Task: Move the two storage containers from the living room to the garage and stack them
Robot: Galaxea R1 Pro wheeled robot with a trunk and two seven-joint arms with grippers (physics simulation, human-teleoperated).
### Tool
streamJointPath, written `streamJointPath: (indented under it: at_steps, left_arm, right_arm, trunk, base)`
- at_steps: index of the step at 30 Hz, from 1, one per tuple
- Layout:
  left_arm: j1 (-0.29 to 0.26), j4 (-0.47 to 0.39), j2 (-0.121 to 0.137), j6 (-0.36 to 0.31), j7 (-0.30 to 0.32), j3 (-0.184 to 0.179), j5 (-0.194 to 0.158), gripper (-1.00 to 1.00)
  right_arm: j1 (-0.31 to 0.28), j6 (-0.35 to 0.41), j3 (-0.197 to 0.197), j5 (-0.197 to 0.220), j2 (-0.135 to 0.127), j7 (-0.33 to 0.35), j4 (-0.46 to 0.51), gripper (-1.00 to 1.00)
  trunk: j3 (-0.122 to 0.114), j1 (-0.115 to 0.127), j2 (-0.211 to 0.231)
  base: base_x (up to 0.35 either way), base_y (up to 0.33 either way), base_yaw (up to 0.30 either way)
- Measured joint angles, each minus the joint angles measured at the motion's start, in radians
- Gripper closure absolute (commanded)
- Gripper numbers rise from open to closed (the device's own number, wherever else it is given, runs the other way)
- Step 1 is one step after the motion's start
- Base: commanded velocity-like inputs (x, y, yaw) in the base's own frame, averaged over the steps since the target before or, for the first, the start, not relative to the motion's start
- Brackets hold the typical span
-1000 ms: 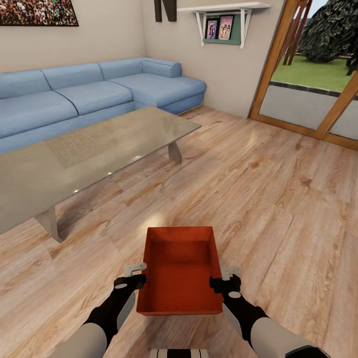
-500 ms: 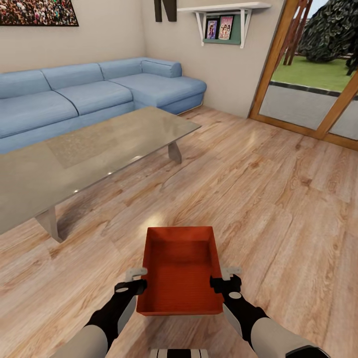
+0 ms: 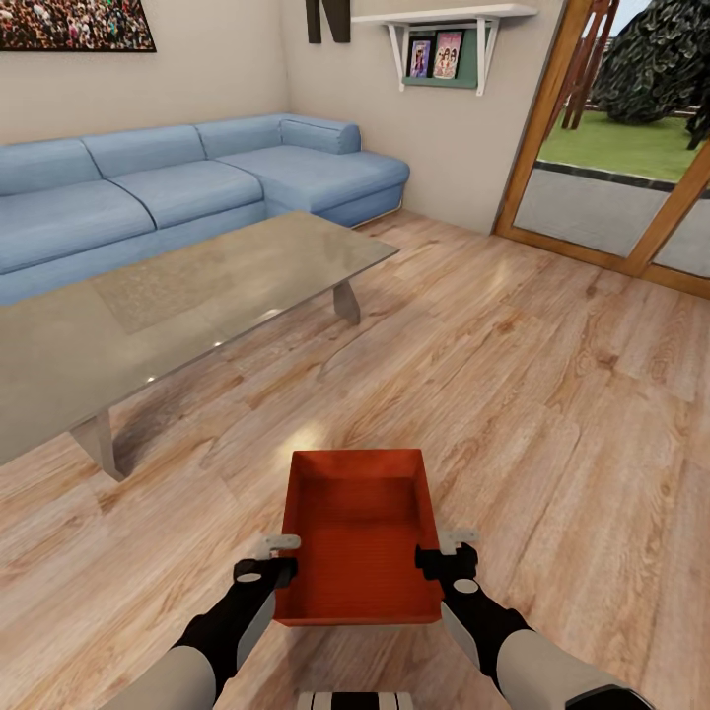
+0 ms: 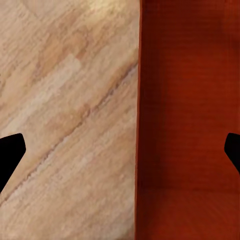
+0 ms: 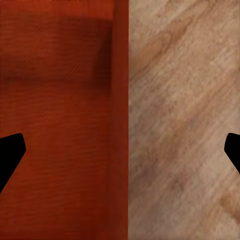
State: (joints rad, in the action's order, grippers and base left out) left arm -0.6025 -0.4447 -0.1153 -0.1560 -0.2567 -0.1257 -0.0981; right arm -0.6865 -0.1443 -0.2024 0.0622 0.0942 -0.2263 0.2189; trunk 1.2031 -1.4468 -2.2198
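One orange-red storage container (image 3: 355, 532) sits lidless on the living room's light wood planks, close in front of me. My left gripper (image 3: 279, 557) is open at its left wall. In the left wrist view that gripper (image 4: 125, 150) has the container (image 4: 185, 115) wall between its spread fingers. My right gripper (image 3: 441, 554) is open at the right wall. The right wrist view shows this gripper (image 5: 125, 147) straddling the container (image 5: 60, 115) rim, with one fingertip over the inside and one over the planks. Neither pair of fingers touches the wall.
A glass coffee table (image 3: 187, 296) stands ahead on the left, with the blue corner sofa (image 3: 197, 187) behind it. Wood-framed glass doors (image 3: 611, 187) are at the back right. Open wood flooring (image 3: 552, 394) lies ahead and to the right.
My left gripper has shifted right and slightly down, closing in on the container's left wall. The right gripper and the container have stayed put.
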Motion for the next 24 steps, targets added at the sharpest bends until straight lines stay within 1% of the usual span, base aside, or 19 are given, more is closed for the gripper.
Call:
streamJointPath:
  at_steps: [14,20,24]
  left_arm:
    - [0.0,-0.02,-0.004,0.002,-0.013,0.012,-0.008,-1.0]
    - [0.0,-0.026,-0.004,0.001,-0.014,0.01,-0.009,-1.0]
    - [0.0,-0.027,-0.004,0.001,-0.015,0.009,-0.01,-1.0]
  right_arm:
    - [0.0,0.0,0.0,0.0,0.0,0.0,0.0,-1.0]
    - [0.0,0.0,0.0,-0.003,0.005,-0.002,0.001,-1.0]
    - [0.0,0.0,0.0,-0.004,0.006,-0.003,0.001,-1.0]
  trunk:
    - [0.0,0.0,0.0]
    - [0.0,0.0,0.0]
    - [0.012,-0.015,-0.028]
  base:
    - [0.0,0.0,0.0]
    - [0.0,0.0,0.0]
    - [0.0,0.0,0.0]
